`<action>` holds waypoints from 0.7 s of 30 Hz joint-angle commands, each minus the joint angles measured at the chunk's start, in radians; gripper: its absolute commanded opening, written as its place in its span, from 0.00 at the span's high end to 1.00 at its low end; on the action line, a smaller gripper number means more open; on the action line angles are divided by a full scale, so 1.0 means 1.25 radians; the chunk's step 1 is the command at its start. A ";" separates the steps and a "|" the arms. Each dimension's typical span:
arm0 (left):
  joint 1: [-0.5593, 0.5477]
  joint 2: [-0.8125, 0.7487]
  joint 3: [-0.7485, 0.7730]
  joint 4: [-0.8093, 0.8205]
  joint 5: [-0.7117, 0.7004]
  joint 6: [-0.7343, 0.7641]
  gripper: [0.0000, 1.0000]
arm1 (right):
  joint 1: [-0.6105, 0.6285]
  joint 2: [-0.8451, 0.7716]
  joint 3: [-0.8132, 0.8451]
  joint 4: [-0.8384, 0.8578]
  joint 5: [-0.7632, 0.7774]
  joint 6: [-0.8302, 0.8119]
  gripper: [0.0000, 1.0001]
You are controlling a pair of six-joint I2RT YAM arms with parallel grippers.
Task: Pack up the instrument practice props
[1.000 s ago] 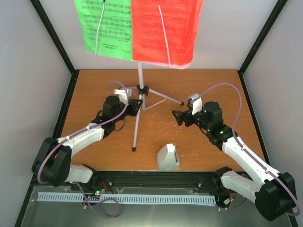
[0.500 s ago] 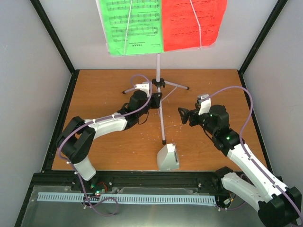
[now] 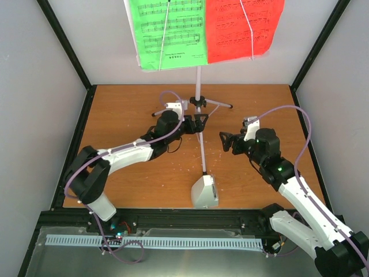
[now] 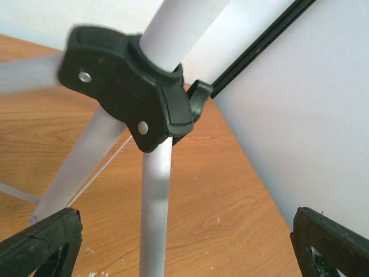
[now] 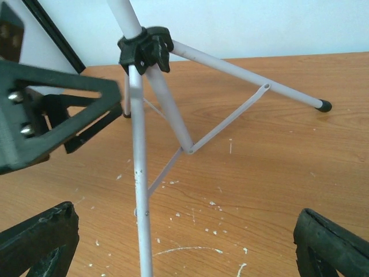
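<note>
Silver tripod of the music stand (image 3: pixel 198 101) is fully spread, standing at the back middle of the worktop (image 3: pixel 115 115). Green sheet (image 3: pixel 170 32) and red sheet (image 3: pixel 245 26) sit side by side on its desk, green on the left. Metronome (image 3: pixel 204 192) is at the front edge, with one tripod foot just beside its top; can't tell if they touch.

Progress, my read: early. Nothing is folded, no sheet is off, the metronome looks untouched, and no box or bag is in view. All of the packing is left.

Left hand (image 3: pixel 199 123) is at the legs just under the black hub, spread wide, gripping nothing. Right hand (image 3: pixel 226 140) is near the stand on the other side, apart from it, also spread wide and empty.

View differences: only the top view shows the sheets and the metronome. The left wrist view shows the hub close up, with a leg running down between the parted fingers and no contact. The right wrist view shows the thin brace struts, a black rubber foot (image 5: pixel 324 105), white flecks on the wood, and the left hand at the frame's left.
</note>
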 commanded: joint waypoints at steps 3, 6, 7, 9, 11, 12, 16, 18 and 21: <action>0.129 -0.175 -0.113 -0.027 0.129 0.046 0.00 | -0.006 -0.024 0.065 -0.030 -0.048 0.028 0.00; 0.230 -0.257 -0.183 -0.054 0.210 0.044 0.01 | -0.006 -0.024 0.091 -0.036 -0.085 0.036 0.00; 0.264 -0.285 -0.205 -0.062 0.233 0.044 0.00 | -0.006 -0.022 0.102 -0.040 -0.094 0.037 0.00; 0.329 -0.362 -0.240 -0.085 0.275 0.056 0.01 | -0.006 -0.026 0.130 -0.057 -0.085 0.049 0.00; 0.386 -0.417 -0.259 -0.111 0.321 0.081 0.00 | -0.006 -0.038 0.155 -0.067 -0.032 0.069 0.00; 0.410 -0.464 -0.262 -0.130 0.347 0.097 0.00 | -0.006 -0.045 0.168 -0.072 -0.011 0.067 0.00; 0.464 -0.582 -0.226 -0.244 0.383 0.159 0.01 | -0.006 -0.035 0.264 -0.112 0.031 0.032 0.00; 0.468 -0.631 -0.181 -0.326 0.321 0.174 0.01 | -0.006 -0.011 0.318 -0.143 0.044 0.010 0.00; 0.470 -0.682 -0.114 -0.393 0.292 0.210 0.01 | -0.006 0.026 0.387 -0.166 0.069 -0.009 0.00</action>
